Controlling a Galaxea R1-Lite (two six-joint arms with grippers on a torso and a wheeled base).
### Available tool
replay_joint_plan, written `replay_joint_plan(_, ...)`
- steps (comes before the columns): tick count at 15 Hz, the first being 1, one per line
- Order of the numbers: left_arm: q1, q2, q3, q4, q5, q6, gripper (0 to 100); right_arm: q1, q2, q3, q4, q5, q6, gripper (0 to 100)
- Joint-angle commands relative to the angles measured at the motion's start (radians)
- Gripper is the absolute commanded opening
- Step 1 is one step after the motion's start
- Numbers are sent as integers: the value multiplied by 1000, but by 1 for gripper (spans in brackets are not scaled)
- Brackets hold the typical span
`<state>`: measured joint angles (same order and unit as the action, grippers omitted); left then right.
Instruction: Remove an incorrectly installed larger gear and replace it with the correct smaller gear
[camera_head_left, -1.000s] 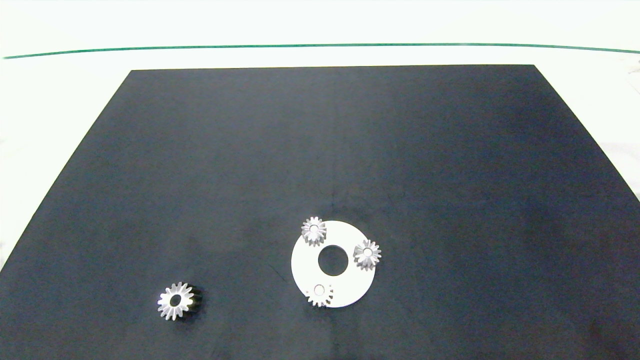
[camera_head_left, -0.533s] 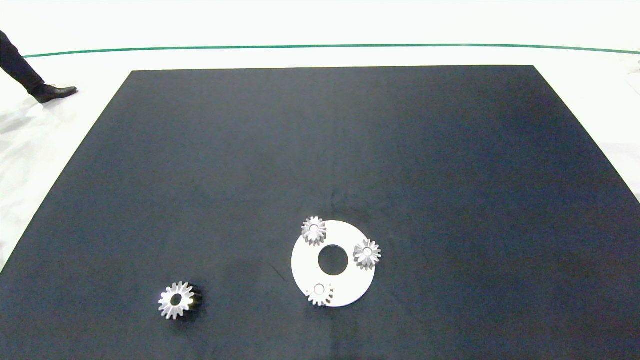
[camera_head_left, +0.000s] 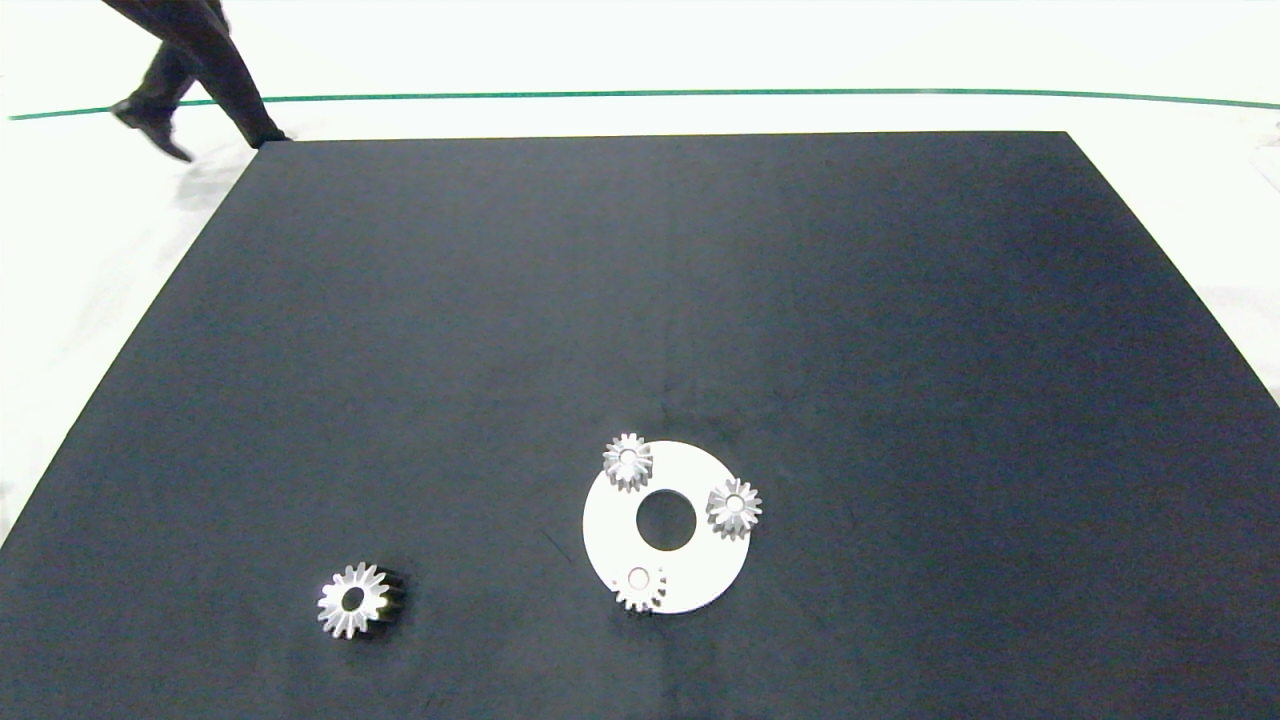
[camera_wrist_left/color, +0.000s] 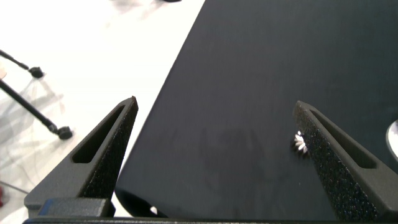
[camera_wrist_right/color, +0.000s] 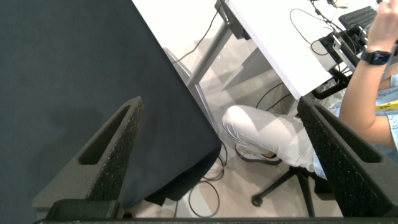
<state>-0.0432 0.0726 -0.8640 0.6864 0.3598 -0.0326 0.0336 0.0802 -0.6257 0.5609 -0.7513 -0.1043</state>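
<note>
3 gears sit on plate (camera_head_left: 700, 580), swap looks done.
Larger gear (camera_head_left: 352, 600) near-left, closest to left gripper (camera_wrist_left/color: 217, 162); both grippers' jaws wide, empty.

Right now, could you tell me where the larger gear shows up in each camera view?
Head view: larger gear lies on the black mat, left of the white disc.
Left wrist view: partly hidden behind one finger.
Right wrist view: not in it.
Shared landmark: the black mat.

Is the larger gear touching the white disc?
Apart. The head view shows bare black mat between the larger gear and the white disc.
</note>
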Motion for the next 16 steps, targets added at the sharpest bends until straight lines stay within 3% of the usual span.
replay_joint_plan(1, 42, -73, 82, 9, -51, -6, 100, -32, -77, 32, 1, 29, -15, 100)
replay_joint_plan(2, 42, -73, 94, 9, -53, -40, 100, -32, -79, 46, 1, 32, -3, 100)
replay_joint_plan(5, 40, -73, 165, 9, -70, -49, 100, -32, -79, 121, -9, 33, 47, 100)
replay_joint_plan(6, 40, -73, 191, 9, -88, -49, 100, -32, -79, 159, -42, 46, 60, 100)
replay_joint_plan(8, 40, -73, 247, 5, -116, -50, 100, -32, -79, 276, -194, 101, 63, 100)
replay_joint_plan(9, 40, -73, 272, -1, -143, -49, 100, -32, -79, 345, -288, 144, 58, 100)
replay_joint_plan(10, 40, -73, 286, -10, -183, -50, 100, -32, -79, 420, -381, 213, 47, 100)
replay_joint_plan(12, 40, -73, 323, -53, -285, -49, 100, -32, -79, 549, -526, 328, -5, 100)
replay_joint_plan(14, 40, -73, 396, -137, -343, -47, 100, -31, -79, 620, -593, 443, -43, 100)
replay_joint_plan(15, 40, -73, 450, -209, -380, -43, 100, -31, -79, 621, -598, 515, -43, 100)
replay_joint_plan(16, 40, -73, 513, -294, -423, -40, 100, -31, -79, 621, -598, 567, -43, 100)
